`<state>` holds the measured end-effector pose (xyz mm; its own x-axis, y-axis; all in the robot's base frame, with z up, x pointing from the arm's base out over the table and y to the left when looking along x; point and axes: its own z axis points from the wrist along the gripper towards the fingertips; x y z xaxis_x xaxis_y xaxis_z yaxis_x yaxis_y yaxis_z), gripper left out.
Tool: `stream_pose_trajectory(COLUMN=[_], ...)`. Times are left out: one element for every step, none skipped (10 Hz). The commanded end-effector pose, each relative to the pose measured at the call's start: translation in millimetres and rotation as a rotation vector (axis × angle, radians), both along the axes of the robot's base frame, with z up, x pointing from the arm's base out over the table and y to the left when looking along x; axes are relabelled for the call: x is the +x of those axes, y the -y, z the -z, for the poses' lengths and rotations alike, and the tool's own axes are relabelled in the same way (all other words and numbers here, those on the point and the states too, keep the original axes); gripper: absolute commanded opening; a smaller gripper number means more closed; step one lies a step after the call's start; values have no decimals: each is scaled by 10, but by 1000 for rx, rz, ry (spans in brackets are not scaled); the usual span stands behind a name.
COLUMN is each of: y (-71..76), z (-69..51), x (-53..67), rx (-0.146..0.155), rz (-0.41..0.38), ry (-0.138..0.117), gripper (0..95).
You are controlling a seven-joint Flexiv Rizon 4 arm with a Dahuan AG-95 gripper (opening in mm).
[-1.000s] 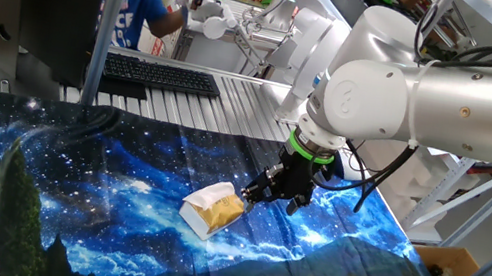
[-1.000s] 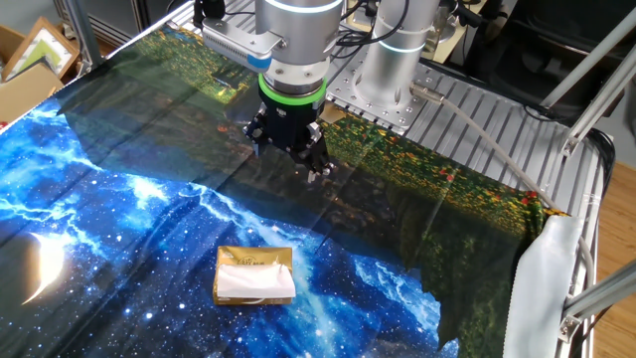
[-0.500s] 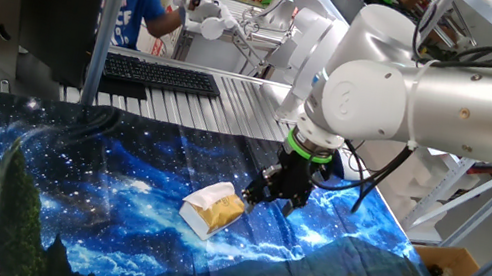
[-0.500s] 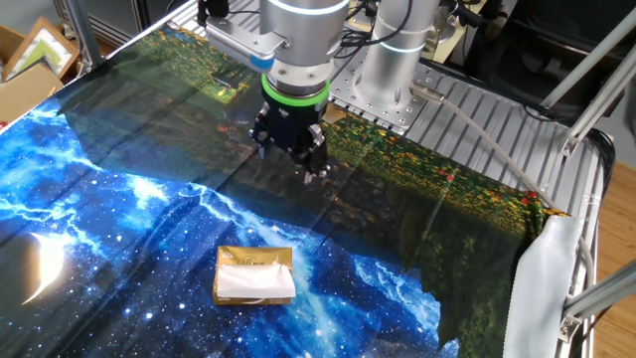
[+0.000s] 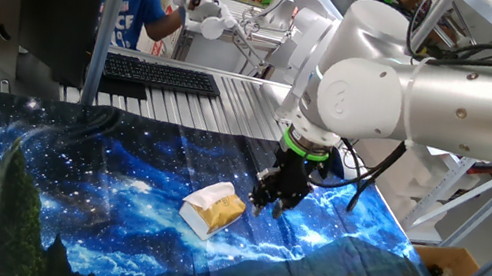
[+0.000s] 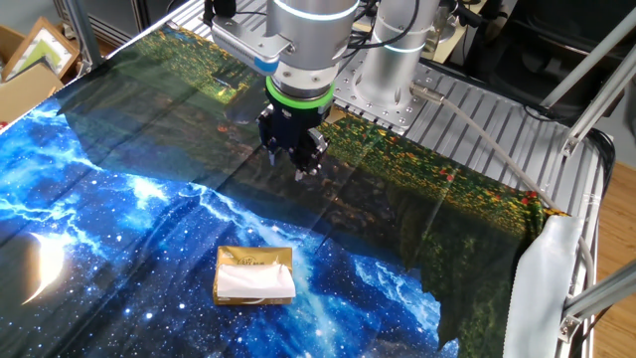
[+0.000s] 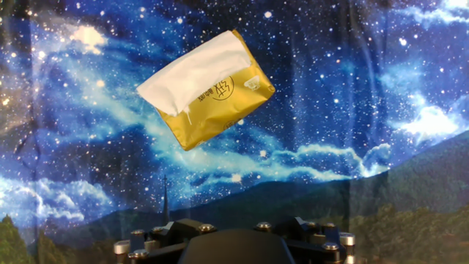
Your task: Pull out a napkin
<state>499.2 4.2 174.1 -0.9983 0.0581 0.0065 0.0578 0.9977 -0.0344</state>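
Now | gripper [image 6: 303, 164] up above the surface [image 6: 119, 199], can't tell if spread | napkin [image 7: 192, 73] on tissue box [image 7: 220, 106], apart from gripper

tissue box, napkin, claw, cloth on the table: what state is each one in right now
yellow-brown rectangular tissue box: lying flat on the cloth, top facing up, untouched.
thin white paper napkin: still in the box, covering its top, not pulled out.
black two-finger claw: above the cloth, apart from the box, holding nothing; open or shut cannot be told.
blue starry-sky cloth: spread over the table, slightly wrinkled.
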Motion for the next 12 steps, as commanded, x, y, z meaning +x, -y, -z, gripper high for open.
stream_pose_trajectory(y=[15, 17, 18, 18, 19, 22, 25, 31, 37, 40, 40, 40], z=[-22, -36, -55, -70, -105, -142, -156, -151, -141, -138, -138, -139], x=[-88, -110, -121, -126, -138, -153, -172, -204, -238, -250, -253, -253], rx=[-7, -8, -8, -9, -12, -19, -20, -20, -20, -20, -19, -19], rz=[-16, -18, -28, -27, -26, -29, -32, -28, -25, -25, -25, -24], ry=[3, 2, -4, -4, -4, -5, -5, -2, -1, 0, 3, 2], gripper=[0, 0, 0, 0, 0, 0, 0, 0, 0, 0, 0, 0])
